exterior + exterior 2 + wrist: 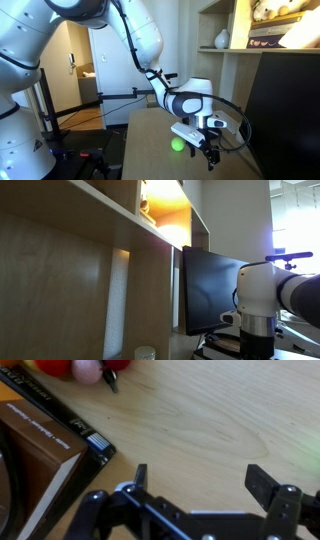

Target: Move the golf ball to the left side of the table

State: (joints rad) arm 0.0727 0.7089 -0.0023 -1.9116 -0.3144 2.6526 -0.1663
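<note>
The white Panda arm (140, 38) reaches out from the upper left in an exterior view, its forearm sloping down to a bent wrist (186, 103). The black Robotiq gripper (208, 153) hangs below the wrist, pointing downward. In the wrist view its two dark fingers (262, 482) stand spread wide apart with nothing held between them. In an exterior view a rounded white arm link (272, 288) shows at the right edge.

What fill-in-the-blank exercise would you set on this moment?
1. In an exterior view, the ball on the table is bright ___.
2. In the wrist view, the gripper is ___, with nothing between its fingers.
3. In the wrist view, a brown ___ with white lettering lies at the left.
Missing words: green; open; book.
</note>
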